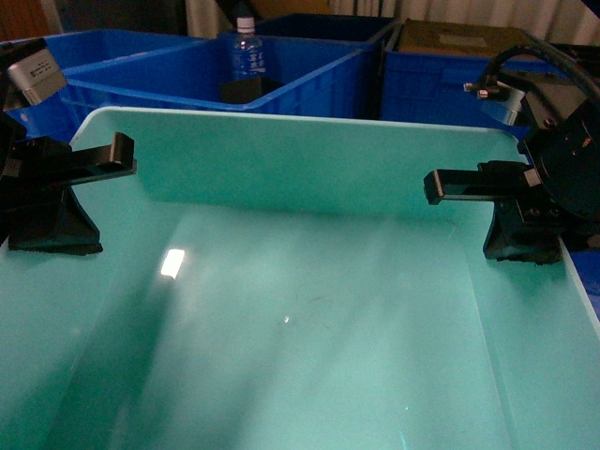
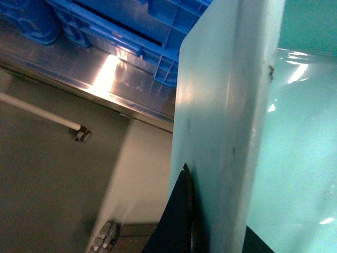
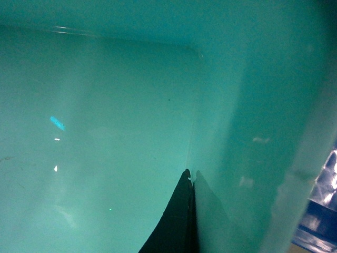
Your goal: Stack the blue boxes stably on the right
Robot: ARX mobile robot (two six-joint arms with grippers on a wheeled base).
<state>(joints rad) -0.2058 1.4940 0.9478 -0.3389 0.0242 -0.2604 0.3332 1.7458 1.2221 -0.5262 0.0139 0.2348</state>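
1. One turquoise tub (image 1: 309,309) fills nearly the whole head view, rim close to the camera, gripped on both sides.
2. Left gripper (image 1: 56,202) clamped over the tub's left rim; in the left wrist view, dark fingers (image 2: 176,221) pressed against the wall's outer face and inner face alike.
3. Right gripper (image 1: 525,220) pinching the right rim, one black finger (image 3: 174,221) lying flat on the inner wall.
4. Beyond the far rim: dark blue crates (image 1: 309,80), a clear bottle (image 1: 247,54) standing in one.

Pale turquoise tub (image 1: 309,309), black grippers, dark blue crates (image 1: 281,84) behind, steel-grey shelf (image 2: 105,79).
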